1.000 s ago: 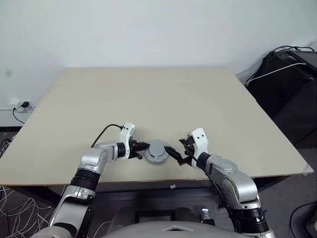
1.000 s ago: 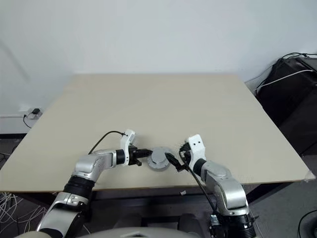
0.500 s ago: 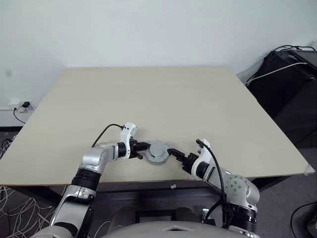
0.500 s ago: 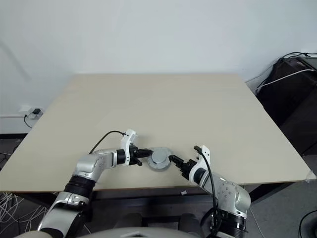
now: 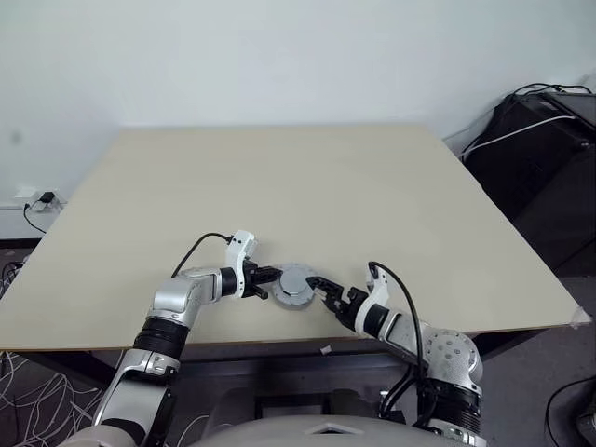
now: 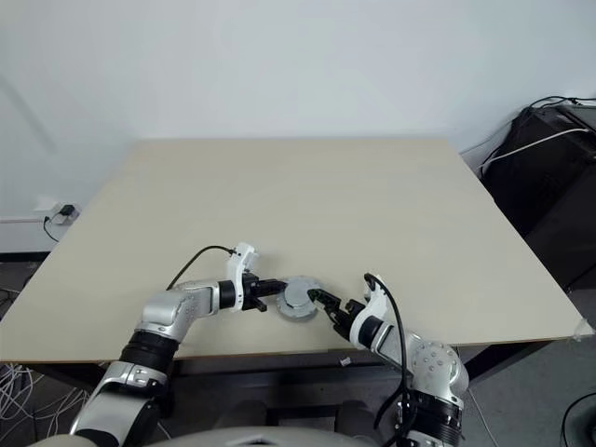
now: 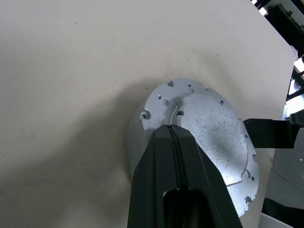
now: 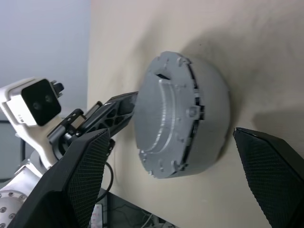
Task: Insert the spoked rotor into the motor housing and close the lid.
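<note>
The left gripper (image 5: 270, 277), fingers pressed together, meets the left side of the motor housing (image 5: 296, 284). The right gripper (image 5: 321, 286) stands spread at its right side. The housing, lid on, sits near the desk's (image 5: 279, 186) front edge.

Wide beige rectangular desk (image 5: 279, 186) with a matte, uniform top; its near edge runs in front of me, its far edge meets the plain white wall (image 5: 279, 56). To my left, low on that wall, a white power socket with a black plug (image 5: 42, 197) and a thin black cord trailing down from it. Below the desk's left side, a tangle of pale cables on the floor (image 5: 28, 400). To my right, past the desk's far right corner, a black box-like piece of equipment (image 5: 545, 140) with white and black cables (image 5: 521, 130) draped across its top. Dark grey floor (image 5: 559, 372) beside the desk on the right.
</note>
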